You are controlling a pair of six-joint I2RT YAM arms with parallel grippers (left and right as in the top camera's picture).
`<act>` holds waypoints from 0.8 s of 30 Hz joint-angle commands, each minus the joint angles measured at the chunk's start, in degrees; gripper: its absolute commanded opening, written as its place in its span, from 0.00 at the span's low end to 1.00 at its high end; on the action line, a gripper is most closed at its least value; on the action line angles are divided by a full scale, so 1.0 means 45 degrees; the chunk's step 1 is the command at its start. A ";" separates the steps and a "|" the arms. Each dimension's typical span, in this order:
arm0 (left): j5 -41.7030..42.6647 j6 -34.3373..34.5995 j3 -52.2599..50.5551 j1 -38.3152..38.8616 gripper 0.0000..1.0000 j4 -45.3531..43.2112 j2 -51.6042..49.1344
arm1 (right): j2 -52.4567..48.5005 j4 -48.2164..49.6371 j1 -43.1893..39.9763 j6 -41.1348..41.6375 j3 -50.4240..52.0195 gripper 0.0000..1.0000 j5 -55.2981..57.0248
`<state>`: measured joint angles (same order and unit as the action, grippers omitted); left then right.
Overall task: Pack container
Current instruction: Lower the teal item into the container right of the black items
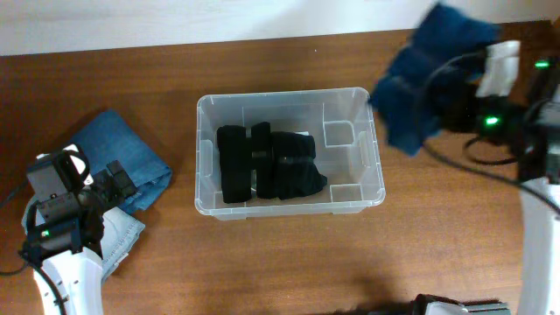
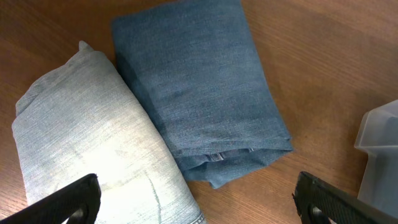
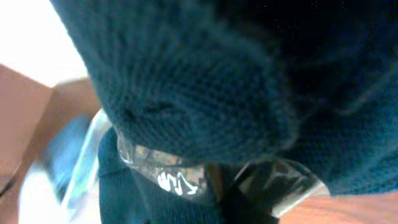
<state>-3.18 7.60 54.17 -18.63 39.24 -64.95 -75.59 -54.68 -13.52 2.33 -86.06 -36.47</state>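
Observation:
The clear plastic container [image 1: 289, 156] stands in the middle of the table with folded black clothing [image 1: 267, 164] in it. My right gripper [image 1: 455, 101] is shut on a dark blue knit garment [image 1: 429, 74] and holds it in the air to the right of the container; in the right wrist view the garment [image 3: 205, 81] fills most of the frame and partly hides the fingers. My left gripper [image 2: 199, 199] is open and empty above a folded light denim piece [image 2: 87, 149], next to a folded blue denim piece [image 2: 199, 93].
The two folded denim pieces lie at the table's left [image 1: 122, 171]. The container's corner [image 2: 379, 149] shows at the right in the left wrist view. A white wall runs along the back [image 1: 219, 17]. Cables hang by the right arm [image 1: 472, 153].

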 commanded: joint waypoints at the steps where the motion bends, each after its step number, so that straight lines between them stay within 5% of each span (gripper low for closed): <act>1: 0.0185 0.0117 0.0238 -0.0063 0.99 -0.0024 0.0005 | -0.0996 -0.0325 0.2127 -0.0287 0.0369 0.04 0.1486; 6: 0.0185 0.0117 0.0238 -0.0063 0.99 -0.0024 0.0005 | -0.2924 -0.1078 0.4352 -0.0291 0.0510 0.04 0.3031; 14: 0.0185 0.0117 0.0238 -0.0063 0.99 -0.0019 0.0005 | -0.6305 -0.1078 0.5425 -0.0617 0.0505 0.05 0.3172; 15: 0.0185 0.0117 0.0238 -0.0063 0.99 -0.0019 0.0005 | -0.6484 -0.1083 0.5421 -0.0622 0.0505 0.18 0.3196; 18: 0.0185 0.0117 0.0238 -0.0063 0.99 -0.0024 0.0005 | -0.6392 -0.1394 0.5425 -0.1083 0.0243 0.98 0.3706; 24: 0.0185 0.0121 0.0238 -0.0063 0.99 -0.0034 0.0005 | -0.4857 -0.2866 0.6368 -0.1472 -0.2764 0.98 0.6912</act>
<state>-3.18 7.60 54.17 -18.63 39.22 -64.95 -104.22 -67.05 12.21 -2.50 -90.26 -15.07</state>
